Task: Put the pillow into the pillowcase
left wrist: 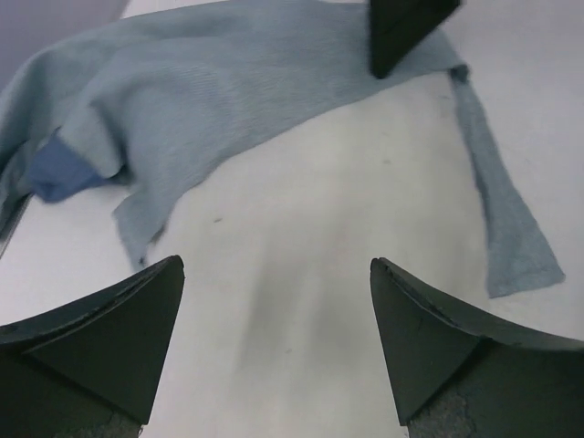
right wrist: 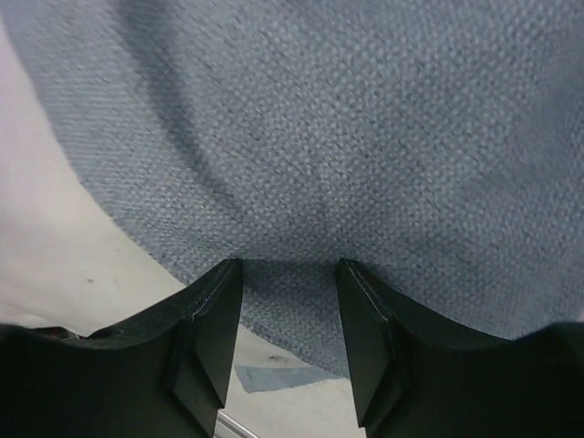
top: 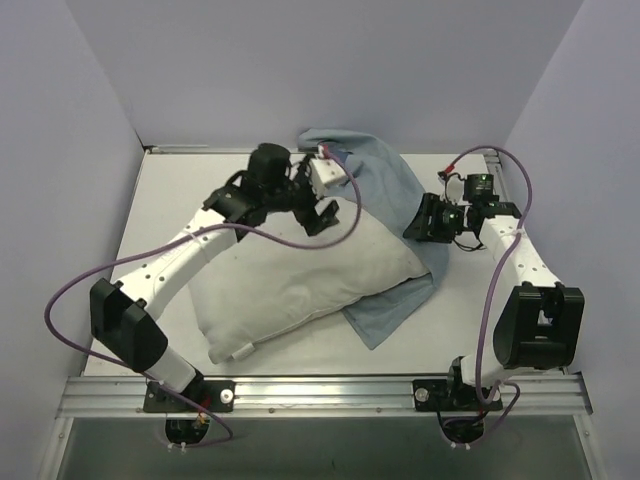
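Starting on the left: your left gripper [top: 320,214] hangs over the far edge of the pillow [top: 300,285]. On its wrist cam the fingers [left wrist: 128,319] are spread wide with nothing between them, just white below. The pillow itself lies at a slant across the middle of the table [top: 170,200], its near end toward the left arm's base. It's fully out in the open, not inside anything. The pillowcase [top: 385,185] is a limp grey-blue heap behind and to the right of the pillow. Part of it is caught under the pillow's right end, and a flap sticks out on the near side. The left wrist view also shows a small patch of darker blue in one fold. Over on the right, your right gripper [top: 432,222] sits right at the pillowcase, by the pillow's right end. Its wrist cam is filled with grey-blue weave; the fingers stand partly apart with cloth showing across the gap, and they don't look clamped on it.
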You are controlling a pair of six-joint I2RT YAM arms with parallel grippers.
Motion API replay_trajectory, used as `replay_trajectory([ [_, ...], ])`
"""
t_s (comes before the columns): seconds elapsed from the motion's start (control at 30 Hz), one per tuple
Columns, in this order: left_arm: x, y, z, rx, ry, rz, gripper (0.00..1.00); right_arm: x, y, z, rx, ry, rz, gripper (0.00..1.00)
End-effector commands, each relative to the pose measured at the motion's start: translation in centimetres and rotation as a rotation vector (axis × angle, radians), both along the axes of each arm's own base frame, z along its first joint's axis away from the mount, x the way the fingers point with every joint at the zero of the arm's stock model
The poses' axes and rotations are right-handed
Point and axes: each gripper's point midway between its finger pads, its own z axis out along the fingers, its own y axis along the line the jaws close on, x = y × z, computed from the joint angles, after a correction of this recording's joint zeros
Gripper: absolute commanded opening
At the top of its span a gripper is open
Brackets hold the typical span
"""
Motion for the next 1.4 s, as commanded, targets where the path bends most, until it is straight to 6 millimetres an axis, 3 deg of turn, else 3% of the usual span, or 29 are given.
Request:
replay_trajectory([
  [0.0,-3.4,-1.9,-4.3,0.162,-0.029,-0.107,0.92,-2.9,-2.0,-1.7,-0.149,0.016,0.032,0.46],
  [0.03,-4.9,-3.2,-4.7,0.171,-0.032,-0.153,0.94,-3.3,-2.3,-1.4,-0.164,0.003,0.032,0.46],
  [0.13,-6.4,-4.6,-6.6,0.219,-0.057,-0.216,0.97,-5.3,-2.9,-1.6,-0.206,0.019,0.036,0.48],
  [0.17,-7.8,-5.6,-7.9,0.249,-0.067,-0.260,0.98,-5.9,-3.7,-2.0,-0.245,0.044,0.005,0.52],
  [0.23,-7.8,-6.3,-8.3,0.279,-0.143,-0.278,0.98,-6.6,-4.8,-2.2,-0.257,0.073,-0.042,0.60],
  [0.27,-8.7,-7.3,-8.8,0.295,-0.165,-0.309,0.97,-7.0,-5.0,-2.3,-0.246,0.105,-0.070,0.67],
  [0.4,-9.2,-8.7,-11.4,0.363,-0.209,-0.345,0.97,-8.0,-6.5,-3.2,-0.267,0.220,-0.151,0.70],
  [0.5,-8.1,-9.1,-13.8,0.410,-0.182,-0.298,0.97,-9.5,-6.8,-4.7,-0.269,0.320,-0.144,0.72],
  [0.53,-7.1,-9.2,-13.7,0.414,-0.180,-0.258,0.97,-10.0,-6.8,-5.5,-0.267,0.354,-0.142,0.72],
  [0.6,-5.4,-8.4,-15.7,0.410,-0.033,-0.188,0.61,-11.0,-6.9,-6.7,-0.243,0.404,-0.137,0.72],
  [0.63,-3.9,-8.8,-14.2,0.358,0.003,-0.152,0.45,-11.1,-6.1,-6.9,-0.182,0.426,-0.131,0.73],
  [0.67,-3.6,-9.2,-15.0,0.331,0.082,-0.151,0.22,-10.9,-5.9,-7.1,-0.152,0.428,-0.139,0.72],
  [0.73,-1.7,-8.0,-14.7,0.273,0.207,-0.056,0.10,-10.9,-5.5,-7.7,-0.121,0.446,-0.153,0.73],
  [0.8,-1.1,-8.5,-13.8,0.209,0.251,-0.047,0.00,-9.8,-5.2,-8.4,-0.090,0.394,-0.169,0.74],
  [0.83,-1.1,-8.5,-13.7,0.197,0.262,-0.055,0.00,-10.2,-5.1,-9.1,-0.089,0.403,-0.177,0.75],
  [0.9,-1.4,-8.9,-13.1,0.172,0.271,-0.076,0.00,-8.7,-4.9,-9.7,-0.063,0.359,-0.204,0.75],
  [1.0,-1.7,-9.3,-12.8,0.147,0.292,-0.082,0.00,-5.9,-4.9,-10.6,-0.037,0.286,-0.259,0.75],
  [1.03,-1.6,-9.2,-12.9,0.141,0.306,-0.077,0.00,-4.1,-4.8,-10.5,-0.027,0.231,-0.267,0.75],
  [1.13,-0.9,-9.0,-12.8,0.113,0.346,-0.032,0.00,-1.5,-3.2,-10.8,0.014,0.229,-0.248,0.74],
  [1.17,-0.4,-8.7,-12.5,0.094,0.366,-0.005,0.00,-1.4,-2.4,-11.6,0.031,0.255,-0.225,0.73],
  [1.2,0.2,-8.8,-12.0,0.076,0.364,0.010,0.00,-0.7,-1.9,-11.6,0.032,0.233,-0.209,0.65],
  [1.27,1.6,-8.4,-11.3,0.033,0.387,0.063,0.00,-0.7,-0.3,-12.1,0.041,0.234,-0.159,0.33],
  [1.3,2.7,-8.4,-10.4,0.005,0.377,0.091,0.00,-1.1,0.6,-11.7,0.064,0.251,-0.134,0.07],
  [1.33,3.8,-8.0,-9.8,-0.017,0.371,0.126,0.00,-1.3,1.4,-11.0,0.089,0.261,-0.121,0.00],
  [1.37,5.3,-7.4,-8.8,-0.069,0.387,0.187,0.00,-1.9,3.2,-8.9,0.109,0.218,-0.070,0.00],
])
